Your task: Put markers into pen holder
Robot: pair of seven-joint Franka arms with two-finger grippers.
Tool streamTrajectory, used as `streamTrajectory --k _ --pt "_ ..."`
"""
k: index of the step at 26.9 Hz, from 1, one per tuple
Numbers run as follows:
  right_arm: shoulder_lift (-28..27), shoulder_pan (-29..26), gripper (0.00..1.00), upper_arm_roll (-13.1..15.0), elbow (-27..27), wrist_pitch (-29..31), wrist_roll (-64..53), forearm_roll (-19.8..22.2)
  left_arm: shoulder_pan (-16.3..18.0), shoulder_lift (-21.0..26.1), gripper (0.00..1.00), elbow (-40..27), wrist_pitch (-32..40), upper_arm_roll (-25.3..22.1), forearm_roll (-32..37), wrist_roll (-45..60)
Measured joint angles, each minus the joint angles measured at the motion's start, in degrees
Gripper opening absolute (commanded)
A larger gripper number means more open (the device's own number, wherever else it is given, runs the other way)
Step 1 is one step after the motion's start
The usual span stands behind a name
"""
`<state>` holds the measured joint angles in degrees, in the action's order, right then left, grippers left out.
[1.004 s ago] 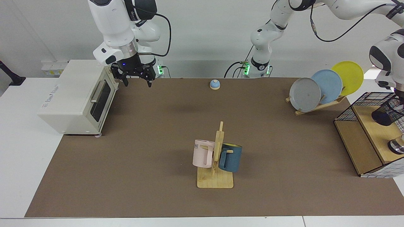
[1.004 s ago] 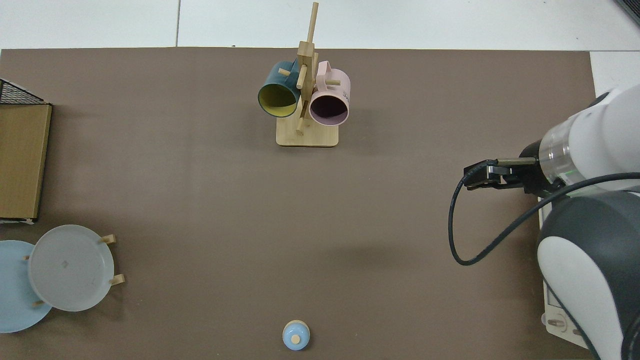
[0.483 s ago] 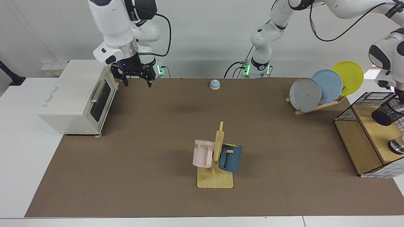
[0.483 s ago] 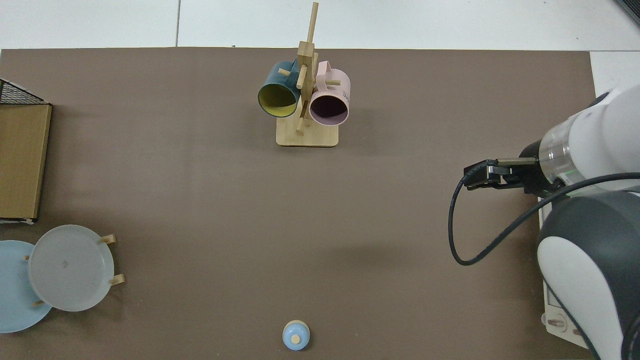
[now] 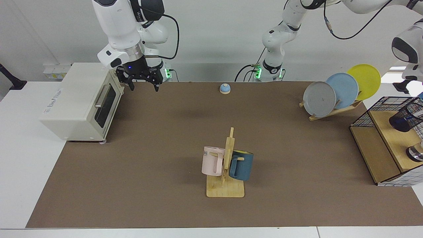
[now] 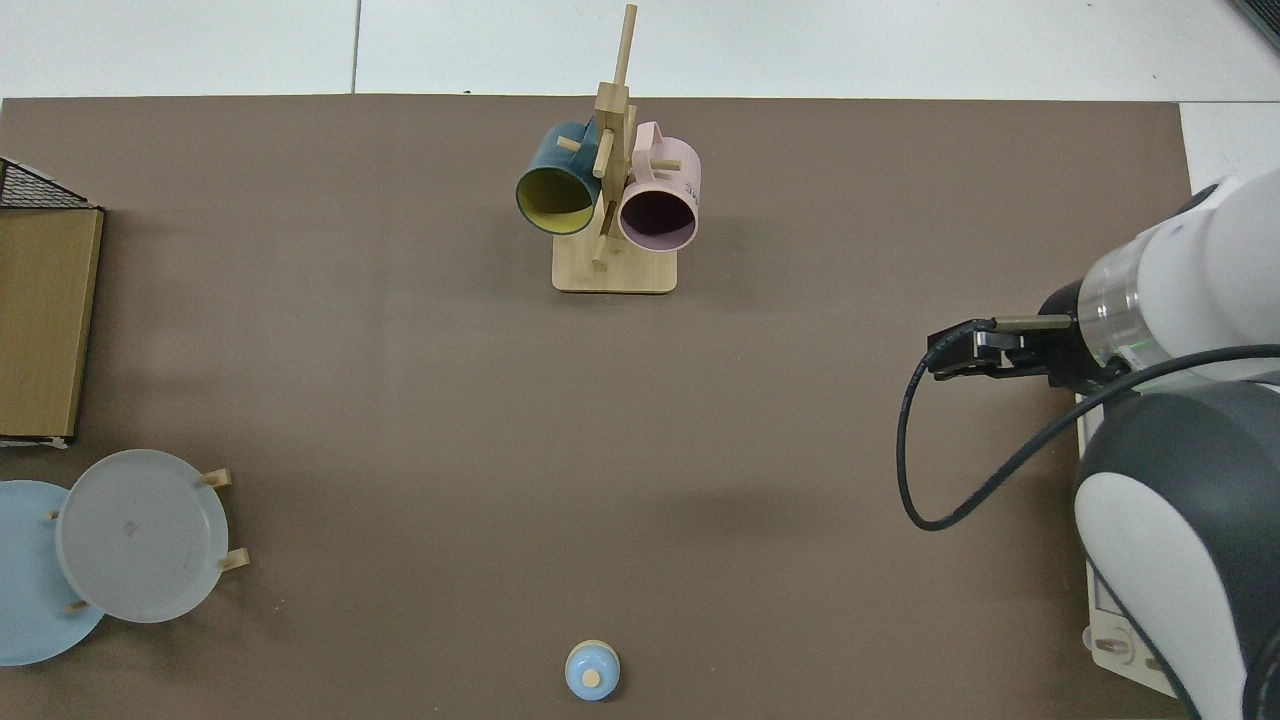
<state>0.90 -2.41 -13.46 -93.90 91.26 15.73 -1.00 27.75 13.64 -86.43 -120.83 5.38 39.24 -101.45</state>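
Note:
The pen holder (image 5: pixel 403 118), a small black mesh cup, sits tilted on the wooden shelf of the wire rack (image 5: pixel 380 145) at the far right of the facing view. My left gripper (image 5: pixel 418 100) is above it at the picture's edge and is open, though the frame edge mostly cuts off the gripper. A marker is in view in the pen holder. My right gripper (image 5: pixel 144 86) hovers open and empty beside the toaster oven (image 5: pixel 79 102); the top view shows the right gripper (image 6: pixel 942 358) at its right side. That arm waits.
A mug tree (image 5: pixel 226 165) with a pink and a blue mug stands mid-table. Three plates lean in a wooden stand (image 5: pixel 340 91) at the back. A small blue knob (image 5: pixel 225 88) sits near the far edge. A round metal object (image 5: pixel 415 153) rests on the rack's shelf.
My left arm has risen, and the pen holder has stayed where it was. The right arm has not moved.

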Motion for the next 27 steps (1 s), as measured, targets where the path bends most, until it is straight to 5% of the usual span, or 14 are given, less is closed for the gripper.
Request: streamTrajectory --k 9,15,27 --pt "0.00 0.00 1.00 0.00 0.00 0.00 0.00 0.00 -11.82 -2.84 1.00 2.05 4.00 -10.39 -12.77 0.87" --pt "0.00 0.00 1.00 0.00 0.00 0.00 0.00 0.00 -21.73 -6.64 1.00 2.29 11.62 -18.41 -20.85 11.39" --pt "0.00 0.00 1.00 0.00 0.00 0.00 0.00 0.00 -31.31 -13.84 1.00 2.07 32.05 -19.23 -30.35 49.52"
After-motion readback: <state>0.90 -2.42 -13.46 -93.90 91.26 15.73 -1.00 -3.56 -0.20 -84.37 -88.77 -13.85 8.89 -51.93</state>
